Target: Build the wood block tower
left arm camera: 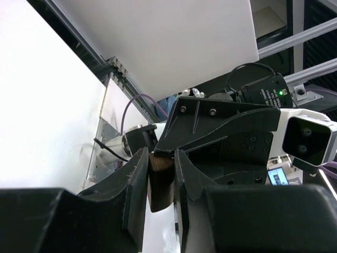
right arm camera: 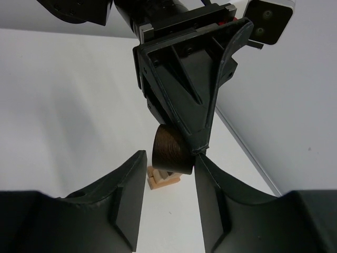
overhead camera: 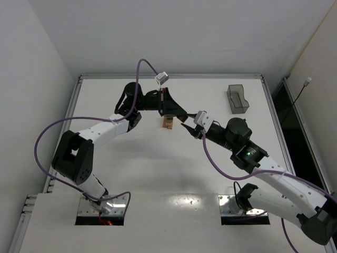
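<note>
The wood block tower (overhead camera: 168,123) stands on the far middle of the white counter (overhead camera: 131,168), a short, narrow stack of light tan blocks. In my right wrist view only its top tan blocks (right arm camera: 162,179) show, low in the gap between my own fingers. High over the counter and a little to the right of the stack, my left tool (overhead camera: 167,112) is clamped tight on a dark brown block (left arm camera: 160,182). In the left wrist view the block is pinched between the two black fingers (left arm camera: 134,195). In the right wrist view the same piece (right arm camera: 171,153) looks rounded and overlaps the tan blocks, but it does not touch them. My right tool (overhead camera: 185,126) sits just to the right of the tower and points left toward it. Its jaws are parted partway and hold nothing. Its fingers (right arm camera: 129,203) frame the dark piece from either side, and I cannot tell whether the right-hand finger is touching it. The left arm reaches in from the near left and the right arm from the near right, each trailing a purple cable (overhead camera: 42,137). Well apart from the tower, at the far right of the counter, a dark translucent tray (overhead camera: 237,100) rests alone.
</note>
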Robot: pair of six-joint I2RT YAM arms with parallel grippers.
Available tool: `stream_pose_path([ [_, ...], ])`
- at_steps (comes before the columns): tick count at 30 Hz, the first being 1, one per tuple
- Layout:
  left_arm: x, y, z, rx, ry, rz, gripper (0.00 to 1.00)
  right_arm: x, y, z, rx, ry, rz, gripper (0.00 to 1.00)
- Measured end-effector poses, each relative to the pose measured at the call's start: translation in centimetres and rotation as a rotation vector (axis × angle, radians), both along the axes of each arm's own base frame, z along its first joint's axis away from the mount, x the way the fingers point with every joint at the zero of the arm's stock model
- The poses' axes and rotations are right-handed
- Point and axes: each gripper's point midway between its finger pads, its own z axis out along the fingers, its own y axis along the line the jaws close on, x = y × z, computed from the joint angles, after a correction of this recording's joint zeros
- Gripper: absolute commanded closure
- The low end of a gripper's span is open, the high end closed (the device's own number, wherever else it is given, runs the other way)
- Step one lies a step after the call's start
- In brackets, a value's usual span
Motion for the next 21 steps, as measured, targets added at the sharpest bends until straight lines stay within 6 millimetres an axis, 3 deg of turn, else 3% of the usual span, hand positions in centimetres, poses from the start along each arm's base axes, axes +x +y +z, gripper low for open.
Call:
stream_pose_path([
  [4,-0.04,-0.13,-0.25,0.009,-0.002,-0.001,1.0,0.23,-0.16,-0.08,0.001,0.005,-0.015,0.68],
  [12,0.34,-0.24,-0.59,0.025,-0.021,0.016,1.0,0.69,-0.32,-0.42,-0.003,0.016,-0.04,0.98],
  [15,0.47,-0.31,-0.63,0.031,-0.026,0.023,0.99,0.87,-0.39,-0.53,-0.005,0.018,-0.05,1.0],
  [16,0.53,-0.32,-0.66,0.034,-0.028,0.026,0.75,0.93,-0.4,-0.56,-0.005,0.018,-0.053,1.0],
  [18,0.65,-0.32,-0.86,0.046,-0.034,0.034,0.59,1.0,-0.38,-0.64,-0.007,0.02,-0.054,1.0],
  [19,0.65,-0.41,-0.95,0.055,-0.034,0.035,0.46,1.02,-0.33,-0.62,-0.006,0.018,-0.053,1.0],
  [21,0.63,-0.58,-1.05,0.068,-0.04,0.039,0.4,1.03,-0.29,-0.6,-0.005,0.017,-0.052,1.0],
])
